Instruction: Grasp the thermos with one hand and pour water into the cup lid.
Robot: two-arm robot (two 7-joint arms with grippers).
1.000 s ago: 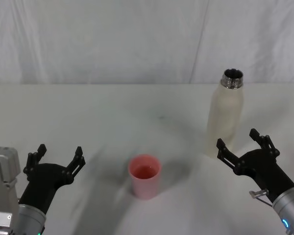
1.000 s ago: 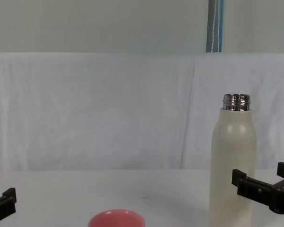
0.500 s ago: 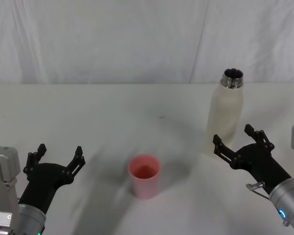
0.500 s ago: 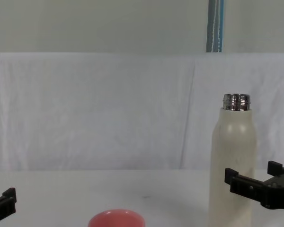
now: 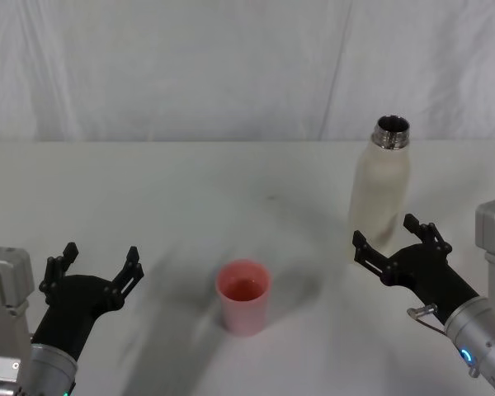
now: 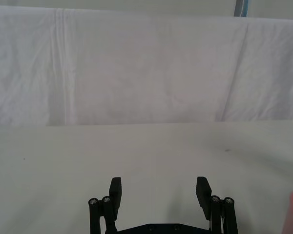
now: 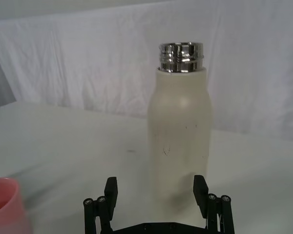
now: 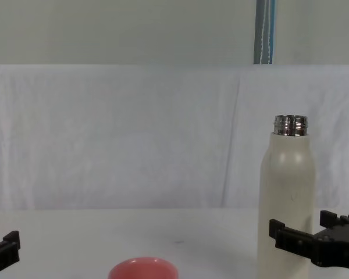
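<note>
While the thermos (image 5: 379,192) stands upright at the right of the head view, the right gripper (image 5: 391,240) is held just before its base, jaws apart. The cup lid (image 5: 244,296) is seen lower centre; the left gripper (image 5: 99,266), jaws apart, is parked lower left on the worktop (image 5: 190,190).

Thermos (image 8: 286,197) base behind right hand (image 8: 305,237)
</note>
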